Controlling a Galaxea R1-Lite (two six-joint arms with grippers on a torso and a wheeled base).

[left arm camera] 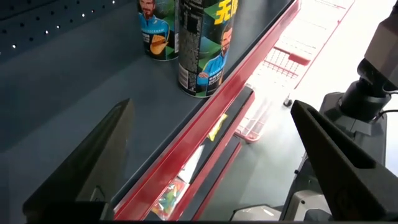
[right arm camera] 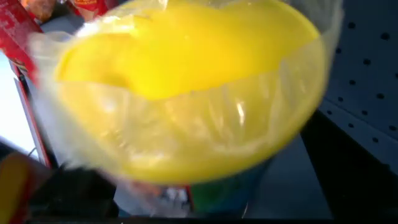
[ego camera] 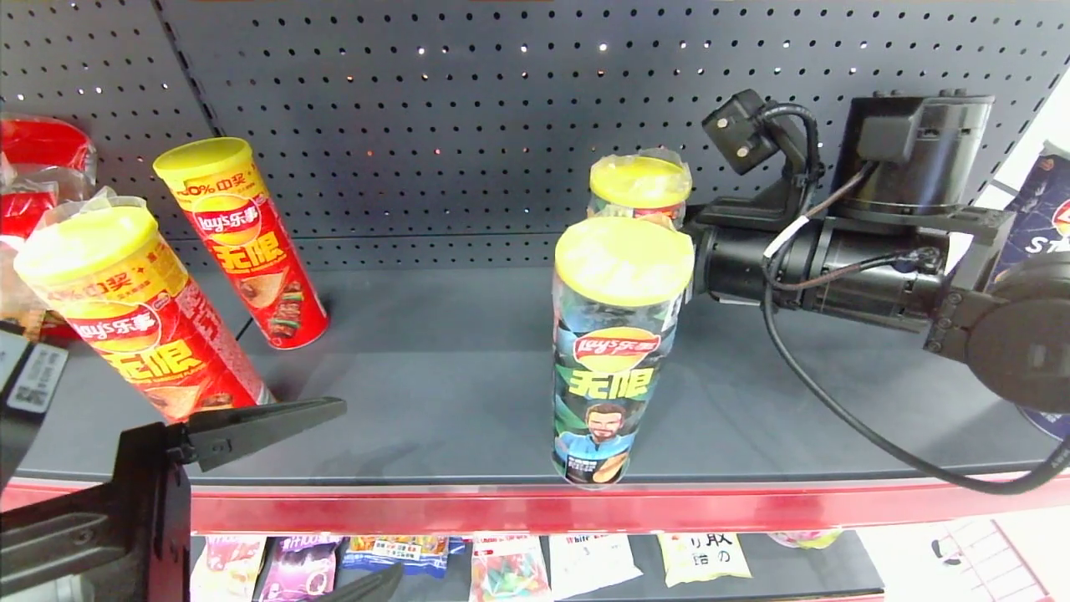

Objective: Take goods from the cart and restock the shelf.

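While the dark grey metal shelf board (ego camera: 435, 376) with its glossy red front lip is running across the scene beneath a grey perforated back panel (ego camera: 460, 109), the left gripper (left arm camera: 211, 104) is hovering at that lip, its two black fingers (left arm camera: 93, 168) spreading wide and gripping nothing. Past their tips, a tall cylindrical crisp can with a yellow plastic lid and a dark green-and-black label (ego camera: 614, 368) is standing upright at the board's front edge. A second matching can wrapped in clear film (ego camera: 639, 188) is standing just behind it, nearer the panel. The front label is carrying a red-and-yellow oval logo, bold yellow-green characters and a drawn figure in blue. The right gripper (ego camera: 702, 242) is sitting level with the film-wrapped can and right beside it, its far end hiding behind the front can, and it is not clasping that can. Beyond the left fingers on the robot's left, two red cylindrical cans with yellow lids (ego camera: 251, 251) (ego camera: 138, 318) are standing well apart from the green pair, bearing the same oval logo and large yellow characters. Farther past the fingertips, below the lip, a red wire cart (left arm camera: 298, 53) is standing on a pale floor, and small bright snack packets (ego camera: 501, 568) are lying on the lower shelf.
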